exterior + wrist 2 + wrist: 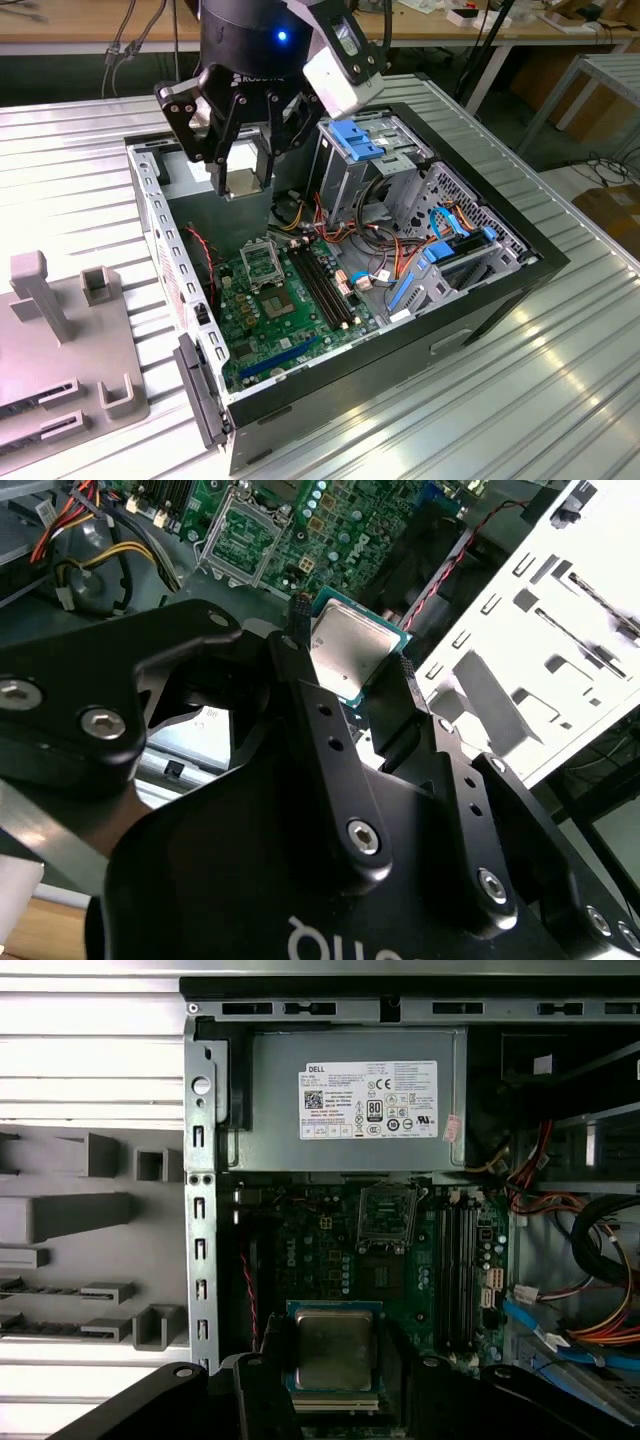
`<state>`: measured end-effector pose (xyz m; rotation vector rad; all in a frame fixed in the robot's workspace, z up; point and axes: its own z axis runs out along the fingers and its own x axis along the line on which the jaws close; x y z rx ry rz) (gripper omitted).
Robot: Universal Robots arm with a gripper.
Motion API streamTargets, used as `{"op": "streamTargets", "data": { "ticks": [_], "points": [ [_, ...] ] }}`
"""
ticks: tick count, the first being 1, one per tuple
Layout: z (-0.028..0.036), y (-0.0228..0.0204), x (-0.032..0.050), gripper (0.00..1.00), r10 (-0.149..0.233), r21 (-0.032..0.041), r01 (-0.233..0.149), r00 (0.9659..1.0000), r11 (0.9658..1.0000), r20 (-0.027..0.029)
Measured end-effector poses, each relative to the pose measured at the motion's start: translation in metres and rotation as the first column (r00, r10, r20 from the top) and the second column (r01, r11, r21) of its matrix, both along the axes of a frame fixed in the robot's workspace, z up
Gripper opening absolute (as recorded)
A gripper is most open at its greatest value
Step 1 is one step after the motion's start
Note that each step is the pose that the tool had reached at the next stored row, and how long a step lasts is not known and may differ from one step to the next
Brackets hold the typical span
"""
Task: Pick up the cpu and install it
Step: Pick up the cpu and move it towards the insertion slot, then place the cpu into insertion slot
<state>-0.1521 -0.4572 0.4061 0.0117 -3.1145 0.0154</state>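
Hand (243,178) hangs over the open computer case (470,310), which lies on its side on a ribbed metal surface (520,400). Hand is drawn in narrow, its black fingers (300,670) clamping two opposite edges of the cpu (350,648). The chip's pale metal face and green rim show between them in both wrist views. Cpu is in the air, clear of everything, above the case near the wall at the exterior view's left. Below it lies the green motherboard (270,320). The socket (388,1215), a black-and-silver square frame with its inner field exposed, sits on the board apart from the chip. Crowding the socket: long black memory slots (455,1270) just beside it. The grey power supply (355,1100) with a white label lies along one end of the case. A red-and-black wire (250,1295) trails down the board close to the perforated case wall. A cable bundle (390,240) of red, orange and yellow leads spills beyond the memory slots. Over it stands the drive cage (350,160) with its blue latch, close to the arm's wrist. Outside the case, at the exterior view's left, a grey fixture tray (60,360) with upright blocks rests on the surface.
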Motion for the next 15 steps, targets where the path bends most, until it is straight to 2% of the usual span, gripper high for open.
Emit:
{"op": "streamTargets", "data": {
  "ticks": [5,11,15],
  "points": [
    [-0.0005,-0.0008,0.0067,0.47,0.000,-0.0001,0.000,1.0000,1.0000,-0.0001],
    [-0.0006,-0.0014,0.0081,0.47,0.000,0.0000,0.000,1.0000,1.0000,0.0000],
    [-0.0006,-0.0032,0.0080,0.47,0.000,0.0000,0.000,1.0000,1.0000,0.0000]
  ]
}}
